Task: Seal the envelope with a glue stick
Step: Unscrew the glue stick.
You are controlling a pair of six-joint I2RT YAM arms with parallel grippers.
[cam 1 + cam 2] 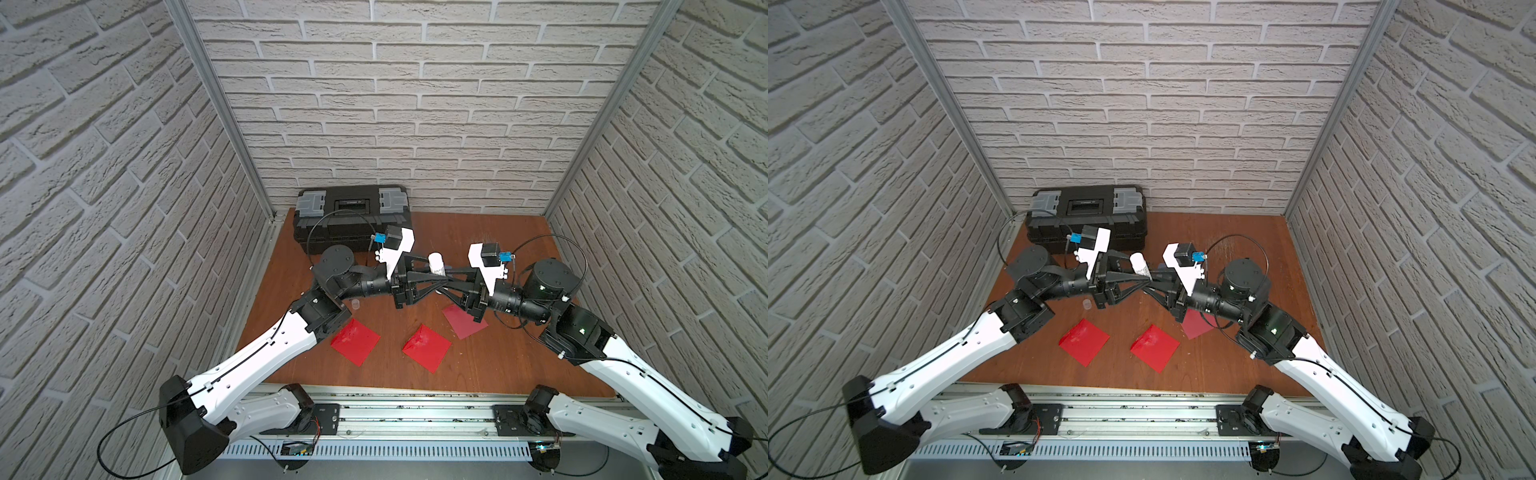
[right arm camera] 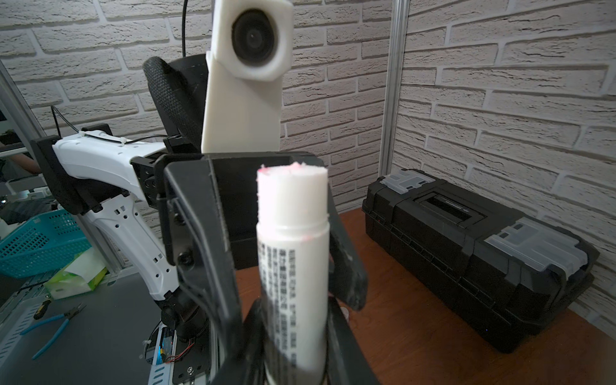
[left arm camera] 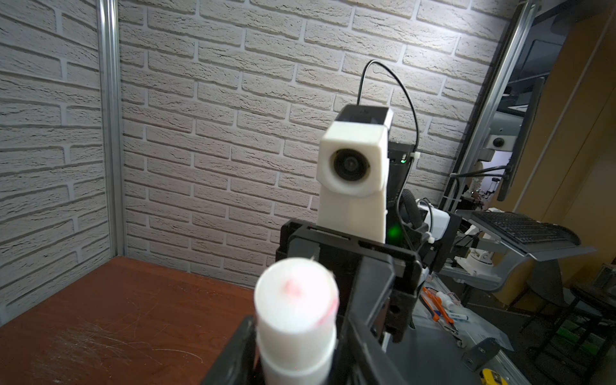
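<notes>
The glue stick (image 1: 436, 262) (image 1: 1139, 264) is a white tube with grey print, held upright in mid-air above the middle of the table, uncapped, its top smeared pink. My right gripper (image 2: 296, 360) is shut on its lower body. My left gripper (image 3: 296, 353) comes from the opposite side, and its fingers (image 2: 348, 276) are closing around the tube higher up. A small clear cap (image 1: 356, 304) lies on the table near the left arm. Three red envelopes lie below: one (image 1: 355, 341) on the left, one (image 1: 427, 347) in the middle, and a darker one (image 1: 464, 321) partly under the right arm.
A black toolbox (image 1: 353, 216) (image 2: 466, 253) with grey latches stands at the back left against the brick wall. Brick-patterned walls close the table on three sides. The brown tabletop (image 1: 511, 361) ends at a metal rail (image 1: 415, 411) in front.
</notes>
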